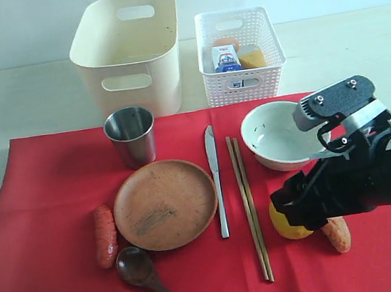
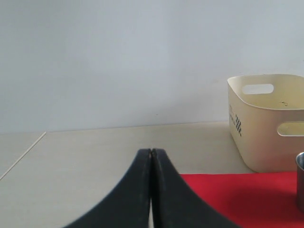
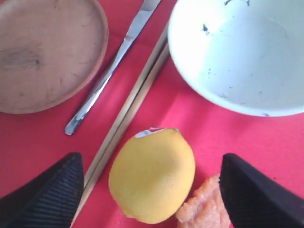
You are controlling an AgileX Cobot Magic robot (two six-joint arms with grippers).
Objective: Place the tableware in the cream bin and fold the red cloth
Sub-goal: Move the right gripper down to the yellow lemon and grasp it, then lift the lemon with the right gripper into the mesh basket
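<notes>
We are counting one cup [image 1: 131, 135], one plate [image 1: 165, 204], one bowl [image 1: 277, 135], one knife [image 1: 217, 183], one pair of chopsticks [image 1: 249, 207] and one spoon [image 1: 143, 271], all sitting on the cloth [image 1: 45, 209]. The cloth is lying flat on the counter [image 1: 16, 97] with its long axis running left to right. We are also counting two sausages [image 1: 105, 235], one left of the plate and one at the right, and one lemon [image 1: 289, 224]. Behind the cloth, one bin [image 1: 126, 54] is standing beside one basket [image 1: 241, 53], which is holding a carton [image 1: 226, 61]. The right arm is reaching in from the right of the exterior view, low over the cloth. The right end effector [image 3: 152, 166] is standing spread, with a finger on either side of the lemon and both clear of it. The left end effector [image 2: 151, 156] is showing in its wrist view only, pressed together and facing the back wall. The knife and chopsticks are lying parallel, near to far, with the knife's tip pointing toward the bin and basket. The spoon's handle is pointing toward the near edge, slanting right. The cup and bowl are standing upright, mouths up.
</notes>
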